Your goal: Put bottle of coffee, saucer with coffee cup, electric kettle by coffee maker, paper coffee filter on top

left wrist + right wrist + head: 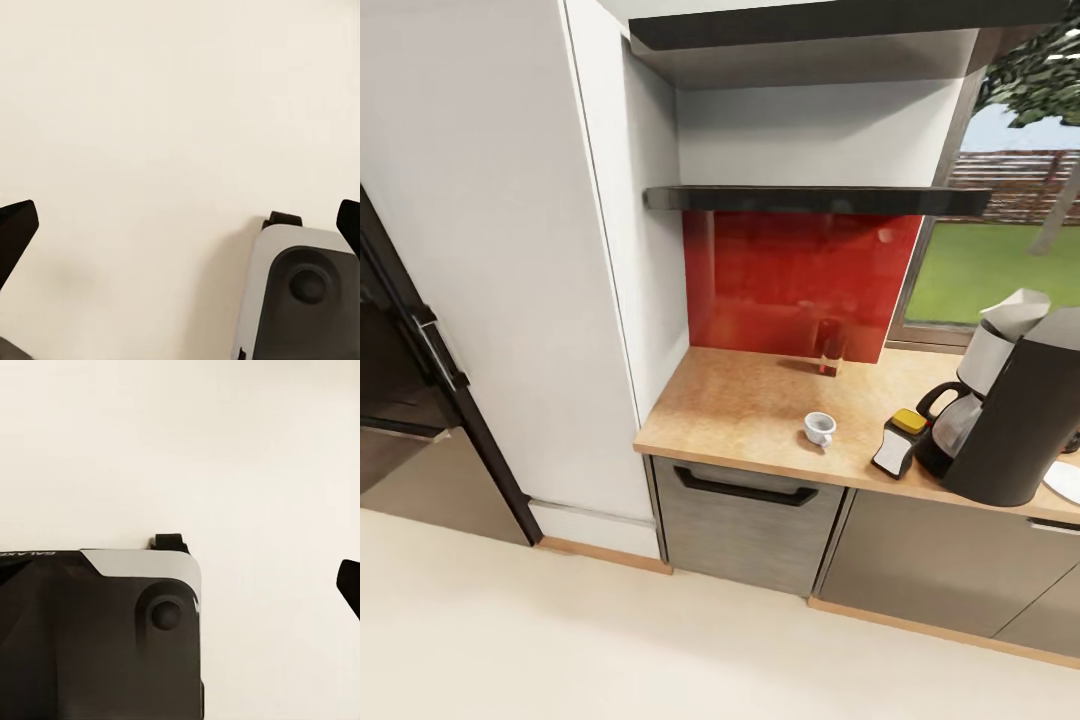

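Your coffee cup [819, 428] sits mid-frame on the countertop [740, 410] — well left of the coffee maker [1010, 420], paper coffee filter [1015, 312] on top. Left gripper [180, 225] is spread; right gripper's state you cannot tell.

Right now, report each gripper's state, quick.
Left gripper: open, fingertips wide apart, holding nothing, over the floor.
Right gripper: cannot tell; one fingertip visible, nothing seen held.
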Controlling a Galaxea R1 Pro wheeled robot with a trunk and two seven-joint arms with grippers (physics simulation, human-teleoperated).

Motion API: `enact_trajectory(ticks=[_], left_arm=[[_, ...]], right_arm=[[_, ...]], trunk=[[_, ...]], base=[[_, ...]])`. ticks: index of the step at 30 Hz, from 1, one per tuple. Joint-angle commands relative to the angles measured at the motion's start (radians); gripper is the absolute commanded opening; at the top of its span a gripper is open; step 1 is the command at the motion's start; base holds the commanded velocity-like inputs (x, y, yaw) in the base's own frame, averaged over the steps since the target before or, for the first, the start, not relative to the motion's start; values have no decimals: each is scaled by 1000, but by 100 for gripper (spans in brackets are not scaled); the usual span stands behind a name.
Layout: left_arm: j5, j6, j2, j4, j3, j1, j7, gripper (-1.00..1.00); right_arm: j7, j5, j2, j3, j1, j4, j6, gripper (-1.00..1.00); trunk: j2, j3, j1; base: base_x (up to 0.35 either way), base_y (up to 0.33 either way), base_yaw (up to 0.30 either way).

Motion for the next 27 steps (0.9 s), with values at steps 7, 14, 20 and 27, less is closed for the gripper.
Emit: enact_trajectory(ticks=[7, 14, 20, 27], left_arm=[[5, -2, 2, -1, -8, 0, 8, 100], [4, -1, 2, 17, -11, 0, 8, 100], [-26, 4, 1, 68, -12, -1, 9, 100], [-60, 10, -5, 126, -10, -1, 19, 100]], right_arm=[[-1, -10, -1, 8, -1, 1, -4, 100], [-1, -11, -1, 7, -1, 1, -4, 100], [-1, -13, -1, 7, -1, 0, -4, 100], [-1, -13, 6, 7, -1, 0, -4, 100]], trunk=[[-2, -2, 1], [-2, -2, 1], [-2, -2, 1], [-2, -2, 1]], base=[[0, 0, -197], [0, 0, -260], [0, 0, -264], [0, 0, -264]])
